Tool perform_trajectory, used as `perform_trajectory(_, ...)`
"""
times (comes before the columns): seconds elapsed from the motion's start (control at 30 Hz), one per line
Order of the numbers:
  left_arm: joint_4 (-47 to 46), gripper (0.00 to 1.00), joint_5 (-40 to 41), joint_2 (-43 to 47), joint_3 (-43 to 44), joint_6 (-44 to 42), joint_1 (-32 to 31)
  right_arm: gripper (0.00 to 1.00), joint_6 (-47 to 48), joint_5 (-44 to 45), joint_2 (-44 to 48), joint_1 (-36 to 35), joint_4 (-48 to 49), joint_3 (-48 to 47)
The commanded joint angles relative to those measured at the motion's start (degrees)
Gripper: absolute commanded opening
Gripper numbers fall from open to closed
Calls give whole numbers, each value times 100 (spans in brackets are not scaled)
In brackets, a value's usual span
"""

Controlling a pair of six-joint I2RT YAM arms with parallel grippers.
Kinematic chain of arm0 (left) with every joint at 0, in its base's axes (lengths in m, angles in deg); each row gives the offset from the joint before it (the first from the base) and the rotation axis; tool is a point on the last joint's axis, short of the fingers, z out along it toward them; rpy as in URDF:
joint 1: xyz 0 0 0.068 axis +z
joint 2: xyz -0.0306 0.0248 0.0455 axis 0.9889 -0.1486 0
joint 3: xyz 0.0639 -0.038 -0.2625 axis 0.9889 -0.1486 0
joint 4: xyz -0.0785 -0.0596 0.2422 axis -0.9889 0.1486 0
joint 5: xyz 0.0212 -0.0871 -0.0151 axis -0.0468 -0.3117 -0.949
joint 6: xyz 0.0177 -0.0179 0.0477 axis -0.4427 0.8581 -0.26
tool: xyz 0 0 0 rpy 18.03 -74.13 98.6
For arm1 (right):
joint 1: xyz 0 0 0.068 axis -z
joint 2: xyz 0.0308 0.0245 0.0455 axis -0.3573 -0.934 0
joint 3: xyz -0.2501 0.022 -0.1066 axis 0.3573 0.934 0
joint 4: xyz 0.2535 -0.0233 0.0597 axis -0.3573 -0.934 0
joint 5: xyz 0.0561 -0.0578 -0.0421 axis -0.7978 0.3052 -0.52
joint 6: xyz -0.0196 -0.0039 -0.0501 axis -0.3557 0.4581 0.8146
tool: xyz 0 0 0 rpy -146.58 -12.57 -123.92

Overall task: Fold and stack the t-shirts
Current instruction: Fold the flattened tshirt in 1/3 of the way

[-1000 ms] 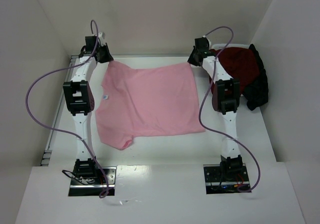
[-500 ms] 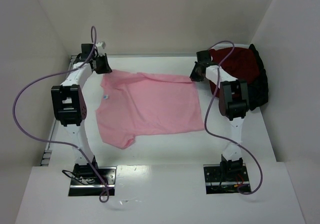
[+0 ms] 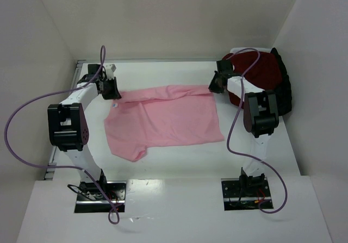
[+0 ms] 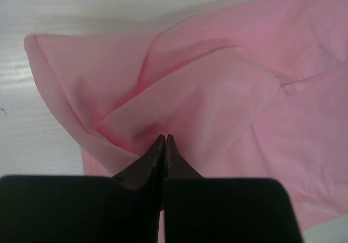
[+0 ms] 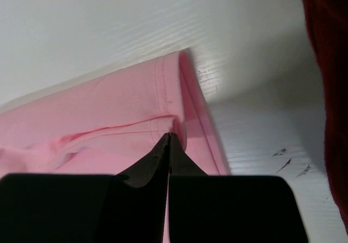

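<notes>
The pink t-shirt (image 3: pixel 163 120) lies on the white surface (image 3: pixel 179 161) with its far edge turned over, left fingers (image 4: pixel 164 139) clenched on its far-left corner, right fingers (image 5: pixel 168 137) clenched on its far-right hem, and the dark red t-shirt (image 3: pixel 261 69) and black t-shirt (image 3: pixel 283 96) heaped just right of it.

The left arm (image 3: pixel 66 126) and right arm (image 3: pixel 261 115) are showing off white links with chunky black joint housings; a purple cable (image 3: pixel 228 141) is trailing from each, the 2 metal base plates (image 3: pixel 120 188) are glinting, and black fingers (image 4: pixel 142 164) are tapering to sharp points.
</notes>
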Motion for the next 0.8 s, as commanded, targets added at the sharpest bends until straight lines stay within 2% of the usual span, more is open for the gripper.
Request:
perform_trajectory(0.0,1,0,405,297,-225,-34,24,0,-61,175,339,-19,134,118)
perform_trajectory(0.2,-156,0,898,122,-357,299,76,0,-167,342,584,-19,222,601)
perform_trajectory(0.37,-262,0,1241,-46,-85,572,129,0,-219,395,708,-19,222,715)
perform_trajectory(0.67,-201,2,1014,-151,-225,336,182,0,-272,316,813,34,327,944)
perform_trajectory(0.7,-201,6,856,-99,-225,335,182,2,-272,255,813,34,327,944)
perform_trajectory(0.73,-201,30,768,-99,-225,335,182,6,-272,254,813,34,327,944)
perform_trajectory(0.77,-201,43,671,-99,-225,335,182,9,-272,254,813,34,327,944)
